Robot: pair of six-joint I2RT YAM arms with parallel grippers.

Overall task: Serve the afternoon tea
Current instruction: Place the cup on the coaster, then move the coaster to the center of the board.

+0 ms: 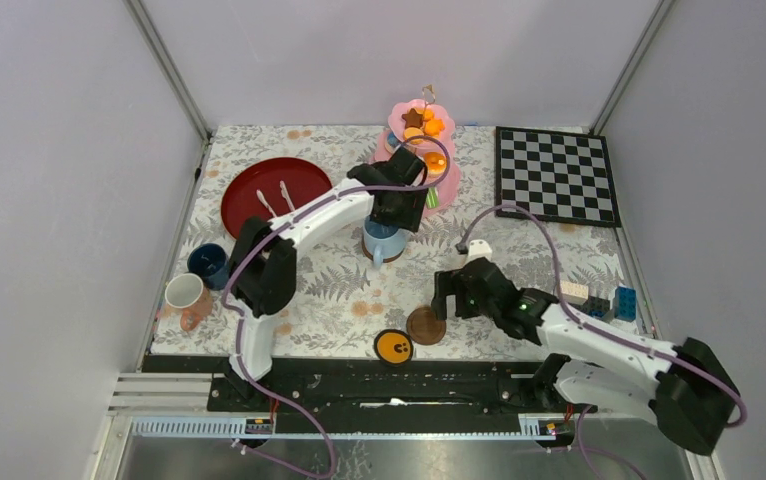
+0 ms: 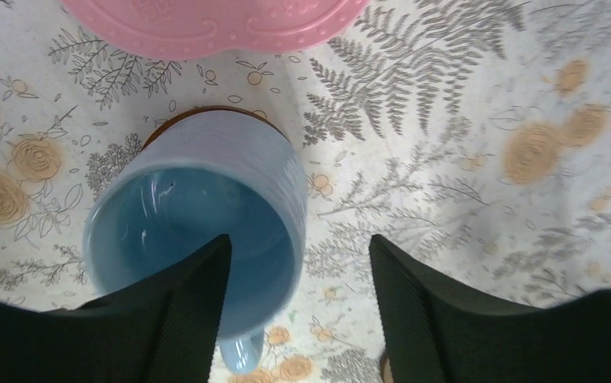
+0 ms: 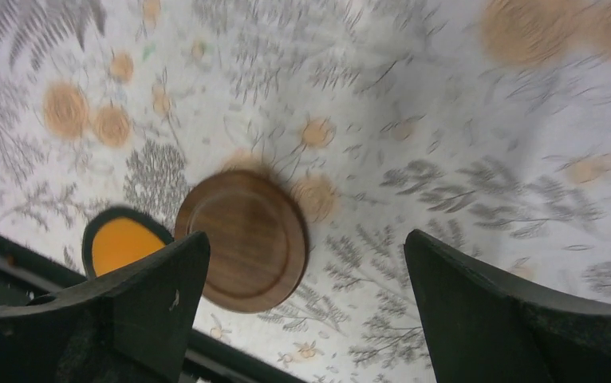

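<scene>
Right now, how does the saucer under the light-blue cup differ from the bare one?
The cup's saucer carries the light-blue cup, mostly hidden, beside the pink cake stand; the bare saucer lies fully visible below the right tool, near the front edge by an orange disc. Both are brown and round.

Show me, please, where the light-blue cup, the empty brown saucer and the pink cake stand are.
light-blue cup (image 2: 176, 227): left wrist view, inside bottom of the cup.
empty brown saucer (image 3: 242, 239): right wrist view, flat middle of the saucer.
pink cake stand (image 2: 206, 28): left wrist view, scalloped edge of its lowest tier.
</scene>
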